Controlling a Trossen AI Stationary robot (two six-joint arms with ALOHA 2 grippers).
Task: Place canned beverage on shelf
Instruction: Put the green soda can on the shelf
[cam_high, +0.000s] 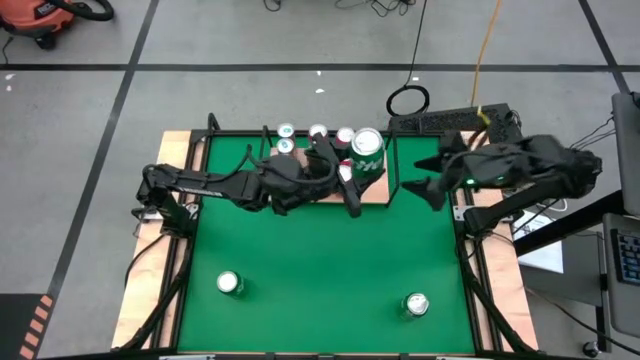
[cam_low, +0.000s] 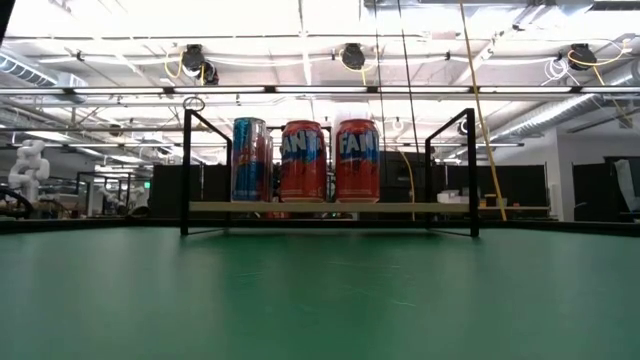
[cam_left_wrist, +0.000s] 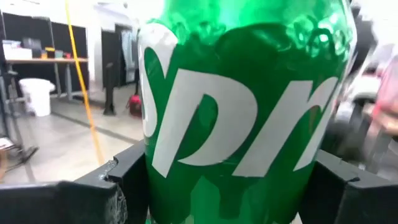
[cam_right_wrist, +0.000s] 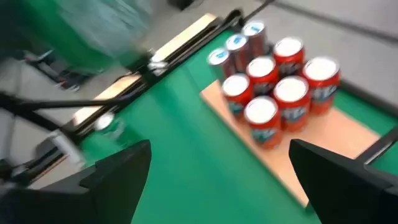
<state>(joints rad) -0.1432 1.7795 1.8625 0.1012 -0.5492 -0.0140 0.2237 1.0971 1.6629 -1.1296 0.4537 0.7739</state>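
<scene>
The left gripper (cam_high: 362, 172) grasps the green can (cam_high: 367, 145) between its jaws, holding it above the shelf (cam_high: 375, 190) at the mat's 12 o'clock edge. The right gripper (cam_high: 412, 187) hovers beside the shelf, jaws spread and empty. The cans on the shelf (cam_high: 317, 133) are partly hidden by the left arm (high view).

Shelf (cam_low: 440, 207) right side free

Red cans (cam_low: 320, 160) read "FANTA"; green can (cam_left_wrist: 242, 112) perhaps "Spr".

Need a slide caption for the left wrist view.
Left gripper holds a green Sprite can between its fingers.
</scene>
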